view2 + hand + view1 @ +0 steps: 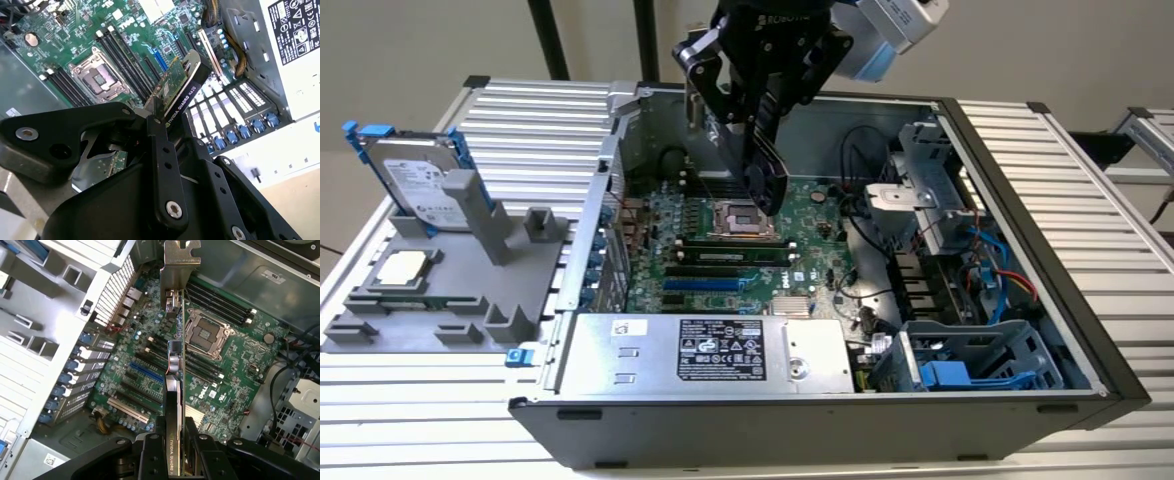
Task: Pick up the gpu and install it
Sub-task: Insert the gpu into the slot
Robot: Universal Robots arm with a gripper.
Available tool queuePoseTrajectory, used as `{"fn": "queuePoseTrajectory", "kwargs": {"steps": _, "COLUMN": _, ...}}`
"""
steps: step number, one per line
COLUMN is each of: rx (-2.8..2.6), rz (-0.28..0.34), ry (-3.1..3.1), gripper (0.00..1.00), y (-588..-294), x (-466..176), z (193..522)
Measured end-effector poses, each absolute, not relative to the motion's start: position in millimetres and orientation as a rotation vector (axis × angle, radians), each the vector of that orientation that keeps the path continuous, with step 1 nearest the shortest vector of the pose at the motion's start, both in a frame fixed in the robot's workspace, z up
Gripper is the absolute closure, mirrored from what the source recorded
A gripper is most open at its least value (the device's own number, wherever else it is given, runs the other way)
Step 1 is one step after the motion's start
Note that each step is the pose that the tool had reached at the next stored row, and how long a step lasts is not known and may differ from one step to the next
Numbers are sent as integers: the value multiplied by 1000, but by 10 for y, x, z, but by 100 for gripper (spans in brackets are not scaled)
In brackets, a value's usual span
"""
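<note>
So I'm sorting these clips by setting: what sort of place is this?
Probably a robotics lab bench for PC assembly: an open computer case on a slatted metal table, a grey fixture beside it holding a hard drive and a CPU, and the gripper holding the gpu above the motherboard.

Open computer case (787, 425) at centre frame, green motherboard (817, 258) inside; at the exterior view's left, gray holder (387, 335) carrying hard drive (420, 180), square chip (403, 266).

Ribbed alu table (1067, 170) carries an open PC case (761, 430), laid on its side. Grey parts tray (420, 325) sits just beside the case, on the exterior view's left.
</note>
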State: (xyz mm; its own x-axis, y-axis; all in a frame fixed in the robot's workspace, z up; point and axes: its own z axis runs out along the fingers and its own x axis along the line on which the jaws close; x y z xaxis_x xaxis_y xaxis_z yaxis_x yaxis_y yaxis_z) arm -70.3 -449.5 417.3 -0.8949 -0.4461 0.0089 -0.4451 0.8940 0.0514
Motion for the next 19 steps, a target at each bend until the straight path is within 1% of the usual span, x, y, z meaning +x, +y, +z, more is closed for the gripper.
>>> {"fn": "queuePoseTrajectory", "kwargs": {"steps": 19, "rx": 744, "rz": -75, "ry": -3030, "gripper": 100, "y": -4495, "x": -704, "z": 4172}}
